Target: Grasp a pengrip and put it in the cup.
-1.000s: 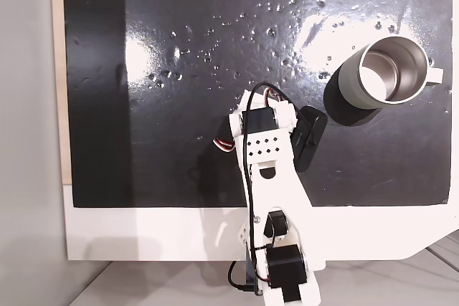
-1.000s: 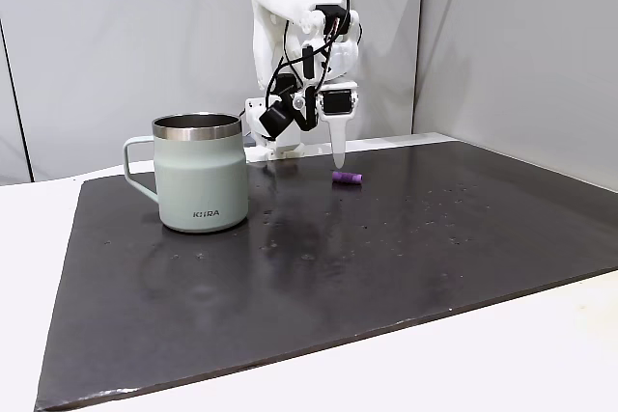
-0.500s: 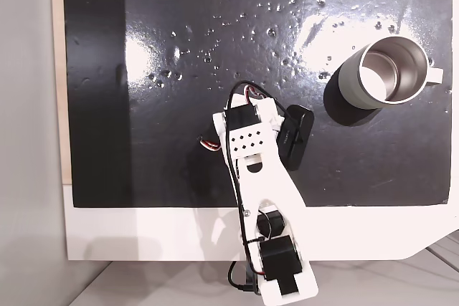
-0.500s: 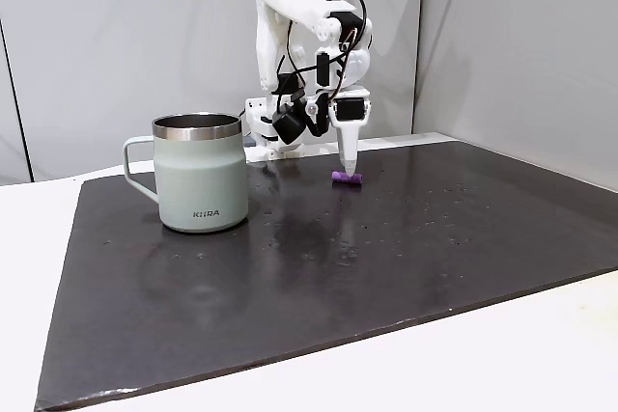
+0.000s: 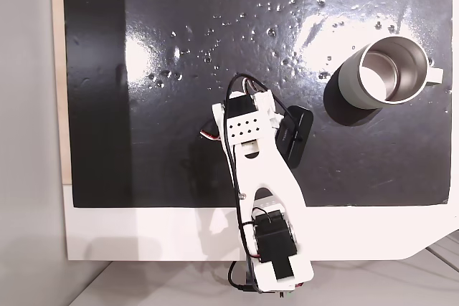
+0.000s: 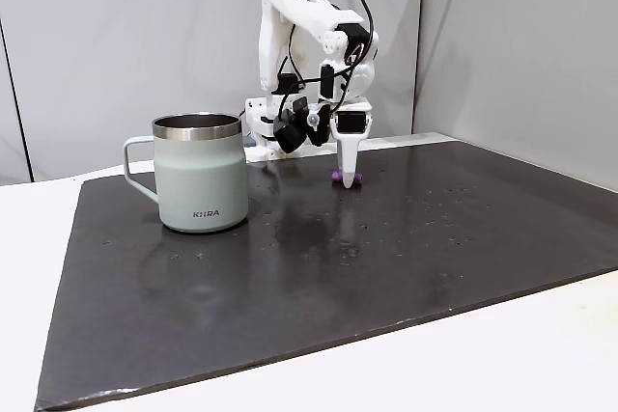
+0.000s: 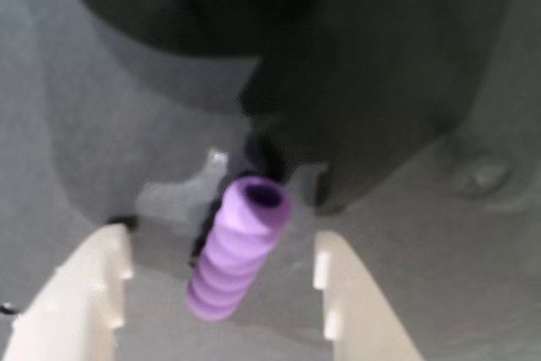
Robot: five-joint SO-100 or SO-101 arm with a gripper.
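Note:
The purple ribbed pengrip [image 7: 239, 247] lies on the black mat between my two white fingers in the wrist view, with a gap on each side. My gripper [image 7: 220, 240] is open around it. In a fixed view from the side, the gripper [image 6: 348, 180] points straight down with its tip at the mat, and the pengrip [image 6: 336, 177] shows purple on either side of the finger. From above, the white arm [image 5: 254, 163] covers the pengrip. The grey cup [image 6: 201, 180] stands upright to the left, well apart; from above, the cup [image 5: 348, 84] is at the right, shiny inside.
A black mat [image 5: 143, 141] covers most of the white table [image 5: 143, 234], with small specks on its far half. Grey wall panels stand behind the arm's base [image 6: 266, 137]. Open mat lies between the gripper and the cup.
The arm has moved only a little in the view from above. The gripper has come down over the pengrip, which now sits between the fingers.

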